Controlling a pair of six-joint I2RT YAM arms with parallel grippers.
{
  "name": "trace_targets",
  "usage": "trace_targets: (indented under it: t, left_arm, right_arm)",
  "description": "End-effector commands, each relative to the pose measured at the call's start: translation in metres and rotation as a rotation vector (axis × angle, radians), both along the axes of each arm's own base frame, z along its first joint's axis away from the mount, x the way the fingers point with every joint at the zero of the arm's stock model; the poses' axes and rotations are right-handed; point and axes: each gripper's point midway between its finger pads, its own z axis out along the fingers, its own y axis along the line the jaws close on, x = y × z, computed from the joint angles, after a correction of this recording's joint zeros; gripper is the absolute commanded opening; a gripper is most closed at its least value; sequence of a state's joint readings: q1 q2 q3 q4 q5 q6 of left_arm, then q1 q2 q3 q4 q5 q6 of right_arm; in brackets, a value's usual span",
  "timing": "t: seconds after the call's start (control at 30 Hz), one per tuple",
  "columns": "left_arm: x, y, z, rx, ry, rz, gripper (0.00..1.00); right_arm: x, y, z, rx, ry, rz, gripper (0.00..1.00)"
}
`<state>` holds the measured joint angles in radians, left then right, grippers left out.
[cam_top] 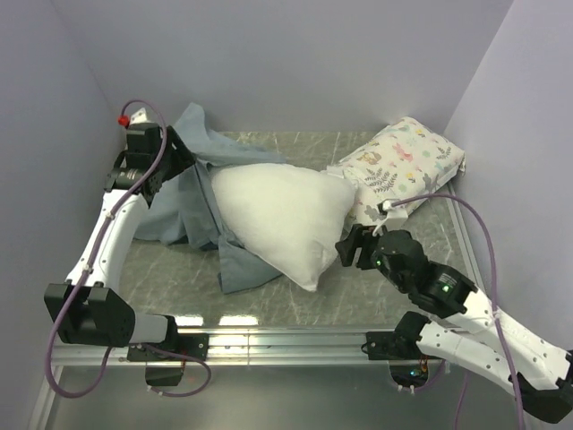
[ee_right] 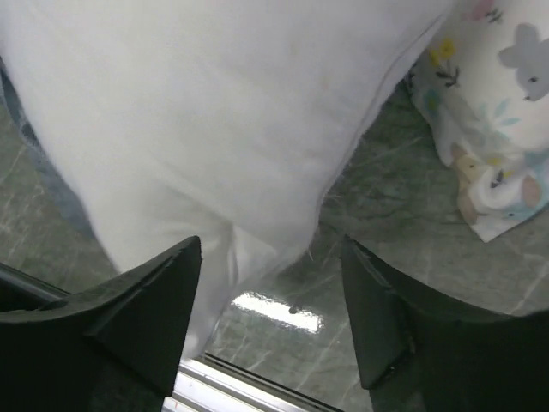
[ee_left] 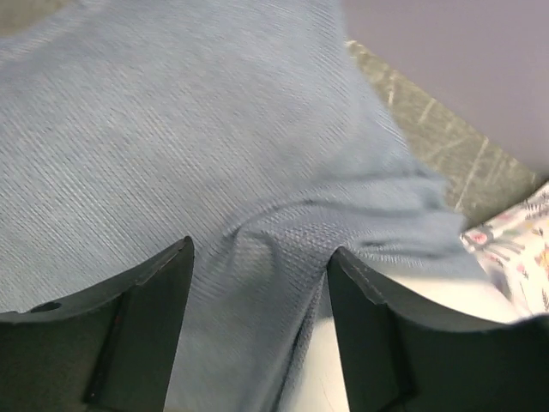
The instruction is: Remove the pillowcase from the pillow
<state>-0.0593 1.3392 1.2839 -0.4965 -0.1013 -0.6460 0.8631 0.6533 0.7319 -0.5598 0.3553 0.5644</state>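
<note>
The plain white pillow (cam_top: 282, 215) lies in the middle of the table. The pillowcase (cam_top: 192, 184) shows its grey-blue side and is bunched at the pillow's left end, with a flap under its near side. My left gripper (cam_top: 159, 159) is at the back left over the pillowcase. In the left wrist view it (ee_left: 262, 249) is open, with a ridge of pillowcase (ee_left: 206, 129) between its fingers and pillow (ee_left: 485, 300) showing at lower right. My right gripper (cam_top: 352, 248) is at the pillow's right near corner. In the right wrist view it (ee_right: 271, 245) is open and empty, with the pillow (ee_right: 214, 103) by its left finger.
A smaller flower-printed pillow (cam_top: 405, 163) lies at the back right, touching the white pillow's right end; it also shows in the right wrist view (ee_right: 497, 112). Purple walls close in the left, back and right sides. A metal rail (cam_top: 286, 340) runs along the near edge.
</note>
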Motion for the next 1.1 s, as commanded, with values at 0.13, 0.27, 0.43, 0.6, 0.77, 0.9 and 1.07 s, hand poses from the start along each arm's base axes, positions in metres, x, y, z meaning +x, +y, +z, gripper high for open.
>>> trace_targets:
  t: [0.13,0.27,0.43,0.6,0.77,0.9,1.07]
  left_arm:
    - [0.0,-0.041,0.089,0.134,-0.178,-0.181,0.71]
    - [-0.004,-0.054,0.093,0.11,-0.191,-0.22,0.71]
    - [0.005,-0.07,0.099,0.116,-0.217,-0.284,0.71]
    - [0.042,-0.11,0.095,0.165,-0.208,-0.449,0.74]
    - [0.069,-0.141,0.042,0.259,-0.044,-0.601,0.74]
    - [0.084,-0.167,-0.015,0.268,0.083,-0.678,0.75]
    - [0.08,-0.194,-0.06,0.275,0.172,-0.755,0.75]
  right_arm:
    - [0.012,-0.016,0.087,0.069,-0.176,-0.072,0.85]
    - [0.039,0.02,0.115,0.031,-0.226,-0.004,0.92]
    - [0.109,0.074,0.137,-0.082,-0.282,0.035,0.97]
    - [0.174,0.127,0.079,-0.198,-0.133,0.174,0.99]
    - [0.184,0.15,-0.005,-0.278,0.06,0.236,0.99]
    - [0.178,0.151,-0.064,-0.268,0.166,0.204,0.88]
    - [0.17,0.148,-0.093,-0.242,0.209,0.178,0.11]
